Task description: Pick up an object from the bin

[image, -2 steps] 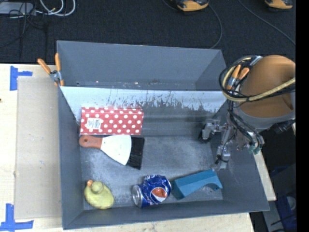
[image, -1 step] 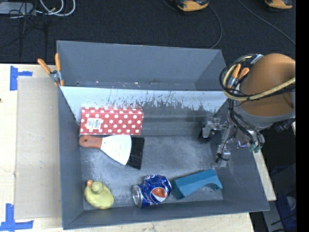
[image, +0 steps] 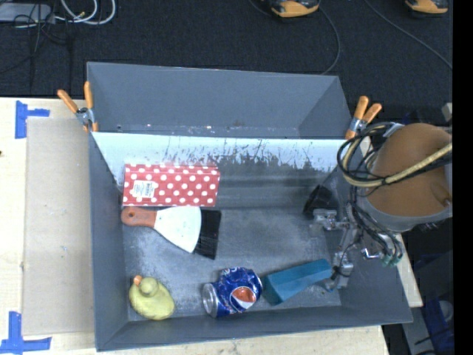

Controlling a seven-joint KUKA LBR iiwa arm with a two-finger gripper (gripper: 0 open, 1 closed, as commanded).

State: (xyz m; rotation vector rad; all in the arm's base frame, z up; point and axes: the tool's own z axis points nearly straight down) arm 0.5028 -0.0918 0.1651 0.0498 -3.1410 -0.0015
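Hanging low near the front right corner of the grey bin (image: 214, 102), my pincer (image: 341, 271) sits at the right end of a teal wedge-shaped block (image: 294, 282) that lies along the front wall. Whether my pincer touches that end, and whether it is apart or together, I cannot tell. A crushed blue can (image: 233, 292) lies against the block's left end, on the side away from me.

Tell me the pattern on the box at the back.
The box is red with white polka dots; camera view.
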